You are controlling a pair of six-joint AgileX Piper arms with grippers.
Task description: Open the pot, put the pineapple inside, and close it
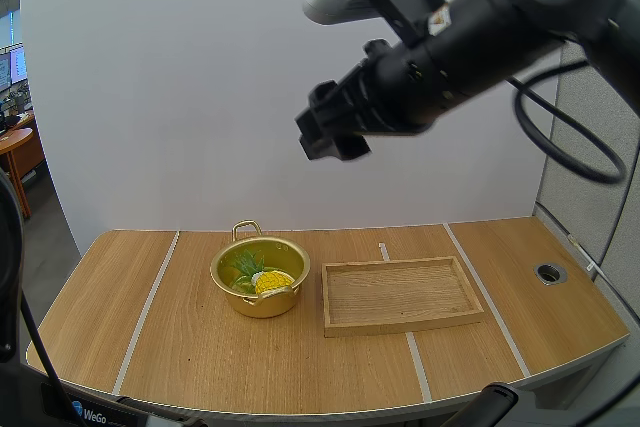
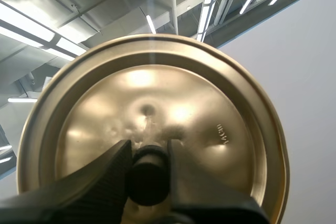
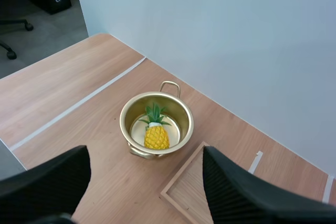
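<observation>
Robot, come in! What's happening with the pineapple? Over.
Left gripper shut on lid. Right gripper open, high above table. Pineapple inside pot. Tray beside pot, apart.

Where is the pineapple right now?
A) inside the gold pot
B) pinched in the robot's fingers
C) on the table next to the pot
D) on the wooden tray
A: the pineapple lies at the bottom of the open pot, with the pot's gold wall all around it.
</observation>
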